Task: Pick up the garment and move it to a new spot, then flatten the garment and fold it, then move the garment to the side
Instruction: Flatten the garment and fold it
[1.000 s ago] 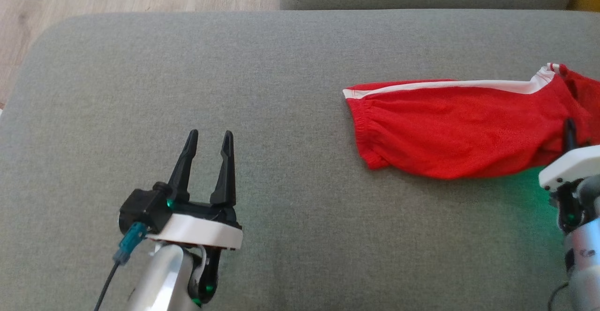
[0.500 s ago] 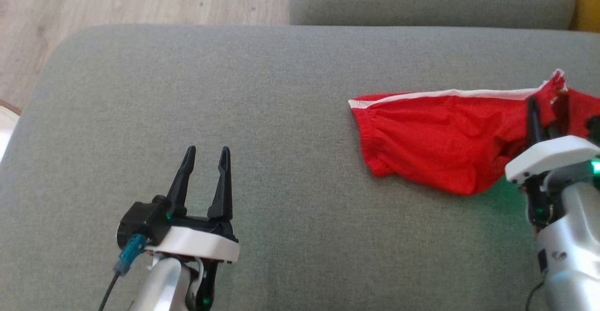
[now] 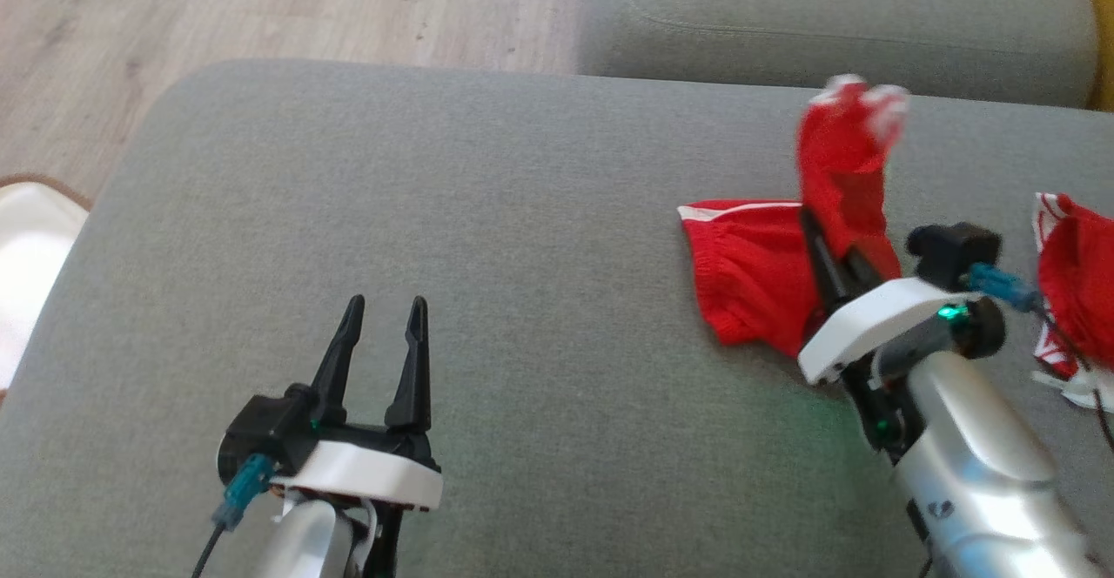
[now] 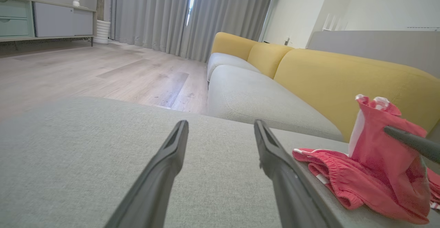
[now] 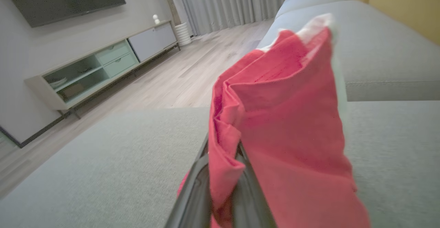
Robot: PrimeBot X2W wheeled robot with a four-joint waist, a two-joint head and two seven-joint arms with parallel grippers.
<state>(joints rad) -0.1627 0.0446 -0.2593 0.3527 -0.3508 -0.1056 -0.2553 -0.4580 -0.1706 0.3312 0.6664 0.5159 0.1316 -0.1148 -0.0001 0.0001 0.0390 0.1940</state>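
Right of frame, the right gripper (image 3: 831, 243) pinches a raised fold of the red shorts (image 3: 748, 269), the rest lying on the cushion (image 3: 479, 212). Best lift clear before carrying. The left gripper (image 3: 383, 317), lower left, gapes empty.

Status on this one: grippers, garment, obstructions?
Right gripper shut on red garment, one end lifted, rest on grey cushion. Left gripper open, holding nothing. Nothing in the way.

The right pincer (image 3: 828, 245), clamped on the red shorts (image 3: 748, 273), has swung toward the left pincer (image 3: 387, 302) and risen. It has drawn the shorts' far end up into a standing bunch. The shorts, earlier stretched flat, now span less. The head camera has shifted too.
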